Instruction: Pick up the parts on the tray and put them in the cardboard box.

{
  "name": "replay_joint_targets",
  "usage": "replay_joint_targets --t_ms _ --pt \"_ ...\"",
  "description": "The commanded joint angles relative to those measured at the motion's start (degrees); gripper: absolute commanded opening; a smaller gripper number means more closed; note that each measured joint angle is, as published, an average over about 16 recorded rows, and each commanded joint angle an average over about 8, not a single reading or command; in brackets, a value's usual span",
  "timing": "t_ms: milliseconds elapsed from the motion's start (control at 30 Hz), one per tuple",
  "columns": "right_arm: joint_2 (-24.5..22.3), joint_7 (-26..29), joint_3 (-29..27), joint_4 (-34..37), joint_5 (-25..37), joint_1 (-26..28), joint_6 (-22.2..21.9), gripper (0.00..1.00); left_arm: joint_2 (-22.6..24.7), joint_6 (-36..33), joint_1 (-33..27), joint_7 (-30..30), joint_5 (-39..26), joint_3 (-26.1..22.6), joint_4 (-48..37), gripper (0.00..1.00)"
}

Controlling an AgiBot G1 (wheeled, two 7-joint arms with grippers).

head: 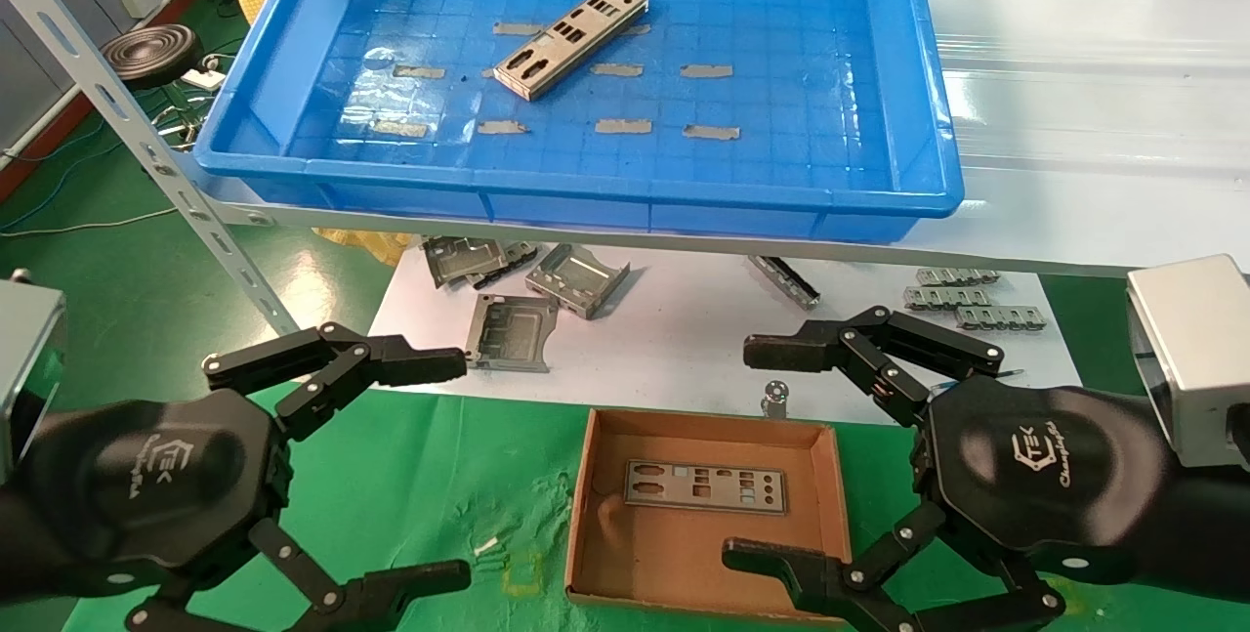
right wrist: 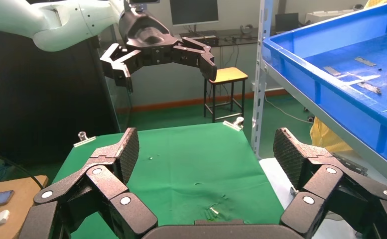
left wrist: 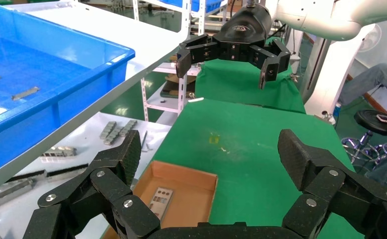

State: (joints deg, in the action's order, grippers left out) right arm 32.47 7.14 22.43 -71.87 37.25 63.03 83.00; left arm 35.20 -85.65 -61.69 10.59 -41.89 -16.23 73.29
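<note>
Green cloth covered the tabletop where the cardboard box held one part; another part lay in the tray above. Left pincer and right pincer flanked the box, both released, empty.

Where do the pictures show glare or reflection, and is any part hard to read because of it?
Head view: bright patches of light reflect off the floor of the tray, mostly left of the part, which stays readable; the white shelf beside it looks washed out. Left wrist view: the tray wall is evenly lit, and the part in the cardboard box shows clearly. Right wrist view: no strong glare.
</note>
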Motion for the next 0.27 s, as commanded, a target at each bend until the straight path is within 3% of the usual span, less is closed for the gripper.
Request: replay_joint_targets --t_ms 33,267 --pt "0.0 0.0 0.0 0.0 0.0 0.0 0.0 1.0 0.0 0.0 0.0 0.0 0.0 0.0 0.0 1.0" --pt "0.0 0.0 0.0 0.0 0.0 0.0 0.0 1.0 0.0 0.0 0.0 0.0 0.0 0.0 0.0 1.0"
